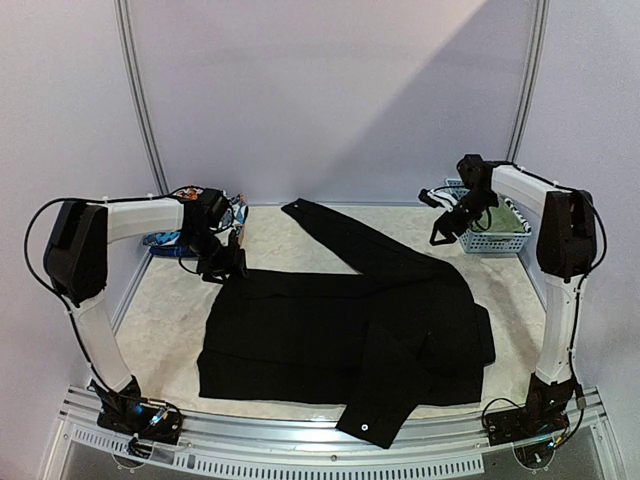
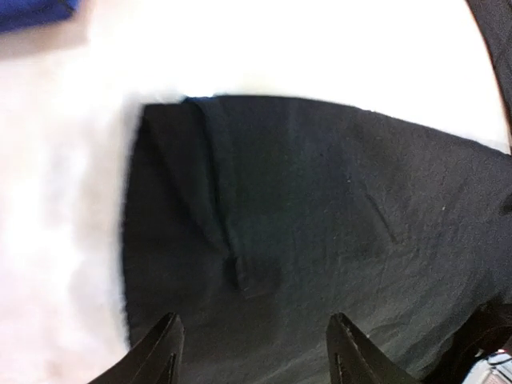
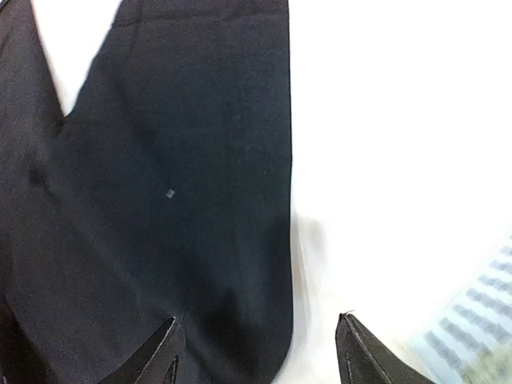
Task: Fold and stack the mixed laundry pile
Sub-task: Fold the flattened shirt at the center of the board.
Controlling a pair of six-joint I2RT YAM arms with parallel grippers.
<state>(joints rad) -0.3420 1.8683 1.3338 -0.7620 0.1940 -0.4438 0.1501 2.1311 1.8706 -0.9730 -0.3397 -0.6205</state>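
A long-sleeved black garment lies spread over the white table, one sleeve reaching to the back centre, another fold hanging over the front edge. My left gripper (image 1: 222, 262) is open just above the garment's back-left corner (image 2: 240, 240), holding nothing. My right gripper (image 1: 445, 228) is open and empty above the table at the back right, over the garment's right edge (image 3: 200, 200). Other garments (image 1: 190, 215), blue and orange-white print, lie bunched at the back left behind the left arm. An olive-green piece (image 1: 510, 218) lies in the basket.
A light-blue lattice basket (image 1: 495, 240) stands at the back right by the right arm; its edge shows in the right wrist view (image 3: 472, 320). A blue cloth corner (image 2: 32, 12) shows at the top left of the left wrist view. Walls close the back and sides.
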